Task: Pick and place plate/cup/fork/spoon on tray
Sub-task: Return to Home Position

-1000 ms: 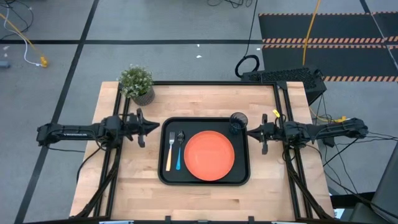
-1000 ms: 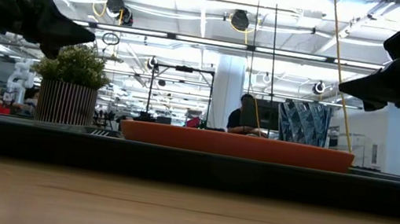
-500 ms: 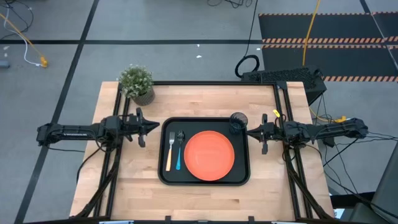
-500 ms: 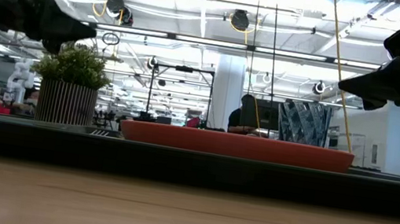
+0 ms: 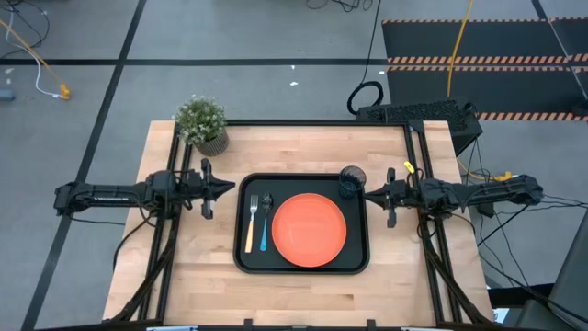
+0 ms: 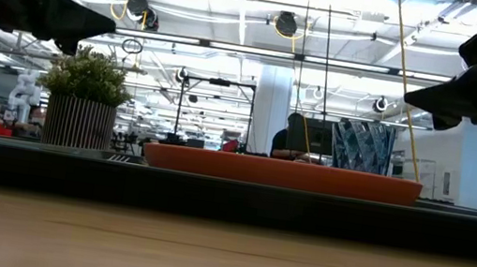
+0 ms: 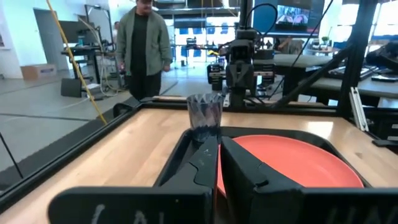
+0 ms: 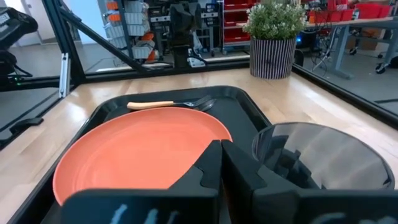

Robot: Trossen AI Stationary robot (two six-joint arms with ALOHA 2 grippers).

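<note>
On the tray (image 5: 241, 262) sit the plate (image 5: 308, 230), the fork (image 5: 248, 230) and spoon (image 5: 264, 230) beside it, and the cup (image 5: 352, 178) in a corner. Just outside opposite ends, the left gripper (image 5: 230, 190) and right gripper (image 5: 368, 194) hover, fingers pressed together.

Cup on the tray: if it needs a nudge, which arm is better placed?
Probably right. The cup sits in the tray's corner just beside the right gripper; the left gripper hangs past the opposite end, with fork, spoon and plate between.
</note>
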